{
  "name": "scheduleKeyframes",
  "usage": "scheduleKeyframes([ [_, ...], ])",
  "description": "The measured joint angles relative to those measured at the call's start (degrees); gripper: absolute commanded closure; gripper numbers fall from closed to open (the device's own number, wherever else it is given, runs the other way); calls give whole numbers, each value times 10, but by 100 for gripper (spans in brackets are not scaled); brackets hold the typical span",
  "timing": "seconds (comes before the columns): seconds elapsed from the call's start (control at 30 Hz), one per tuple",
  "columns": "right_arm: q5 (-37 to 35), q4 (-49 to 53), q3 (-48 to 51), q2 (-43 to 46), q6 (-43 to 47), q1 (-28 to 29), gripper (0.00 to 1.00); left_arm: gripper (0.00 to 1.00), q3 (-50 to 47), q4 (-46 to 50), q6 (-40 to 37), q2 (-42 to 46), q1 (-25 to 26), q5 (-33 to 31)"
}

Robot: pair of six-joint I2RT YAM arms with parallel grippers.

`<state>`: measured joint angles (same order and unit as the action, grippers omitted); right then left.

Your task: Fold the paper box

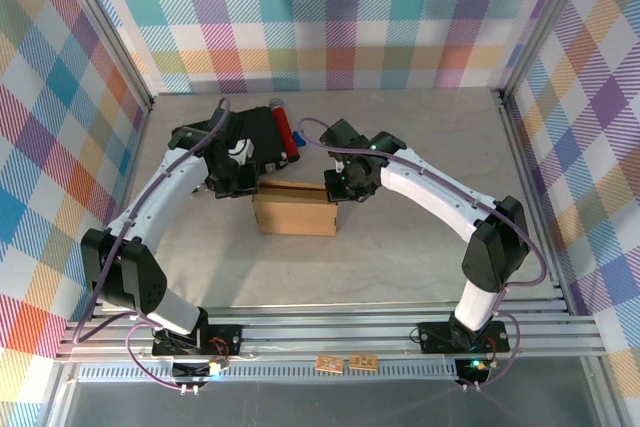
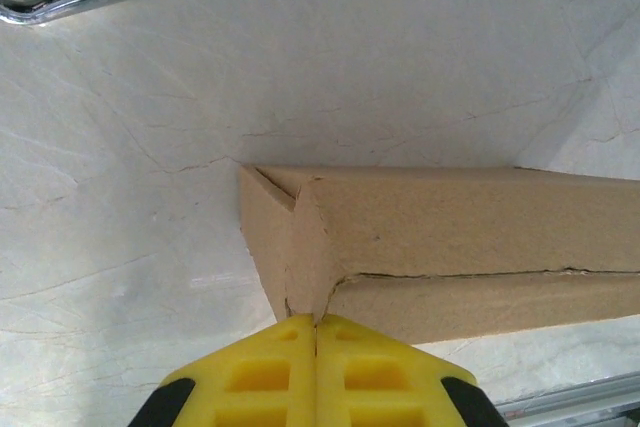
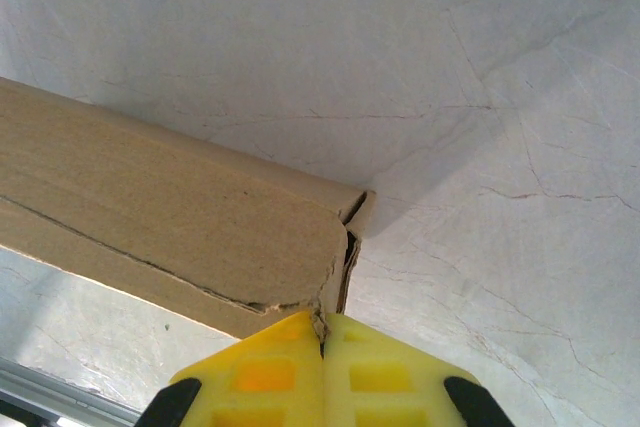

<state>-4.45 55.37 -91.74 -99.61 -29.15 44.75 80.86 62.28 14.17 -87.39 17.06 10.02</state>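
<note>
Box: a plain brown cardboard box is seen lying at mid-table, between the two grippers, with one long side turned toward the arm bases.
Box surface: in the left wrist view the box is crossed lengthwise by a ragged seam between two panels, and a folded flap is tucked in at its near corner. In the right wrist view the box is marked by the same kind of seam, and its corner edge is frayed.
Left gripper: the left gripper is placed at the box's left end. In its wrist view, the left gripper is closed, its yellow fingers pressed together, with the corner edge of the cardboard pinched in the line between them.
Right gripper: the right gripper is placed at the box's right end. In its wrist view, the right gripper is likewise closed on the frayed corner edge.
Table: the table is pale and marbled, and the box is rested flat on it.
Case: a black case with a red cylinder beside it is seen just behind the box, partly covered by the left arm.
Walls: the table is enclosed by plaid walls.
</note>
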Motion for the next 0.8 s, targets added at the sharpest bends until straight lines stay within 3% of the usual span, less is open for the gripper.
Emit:
scheduleKeyframes([
  [0.8,-2,13,-10,-7,1,0,100,100,55,57,50,-40,0,30],
])
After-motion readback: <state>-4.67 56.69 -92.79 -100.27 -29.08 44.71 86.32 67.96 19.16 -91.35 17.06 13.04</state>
